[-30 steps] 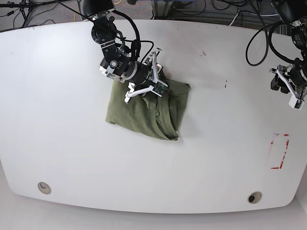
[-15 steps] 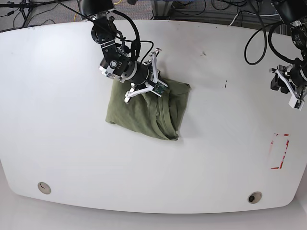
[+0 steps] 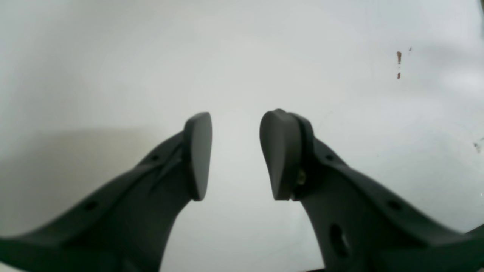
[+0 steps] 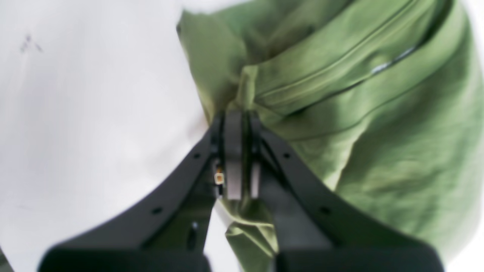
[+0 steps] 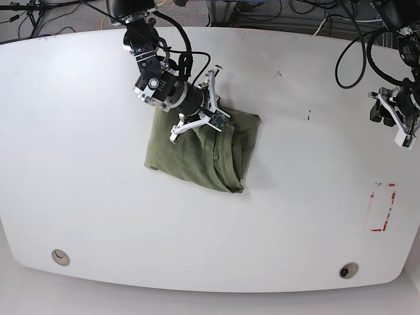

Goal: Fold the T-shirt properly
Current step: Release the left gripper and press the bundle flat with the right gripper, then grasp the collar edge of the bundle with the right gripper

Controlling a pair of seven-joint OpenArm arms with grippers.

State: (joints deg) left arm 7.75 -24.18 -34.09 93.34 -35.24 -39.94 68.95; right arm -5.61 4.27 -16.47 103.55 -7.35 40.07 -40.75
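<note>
Gripping a pinched ridge at the upper edge of the T-shirt (image 5: 200,149), the right gripper (image 4: 239,124) stands closed on cloth, angled down over the bundle lying mid-table (image 5: 85,131). The shirt's fold apparently runs diagonally. The left gripper (image 3: 235,151) hangs well apart, half-parted and empty.

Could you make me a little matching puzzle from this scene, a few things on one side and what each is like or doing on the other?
Things:
1. T-shirt
2. right gripper
3. left gripper
4. table

States:
a. open, holding nothing
b. white, with a red rectangle marked near one end
c. shut on a pinch of cloth
d. olive green, folded into a wrinkled bundle

Pairs: 1-d, 2-c, 3-a, 4-b
</note>
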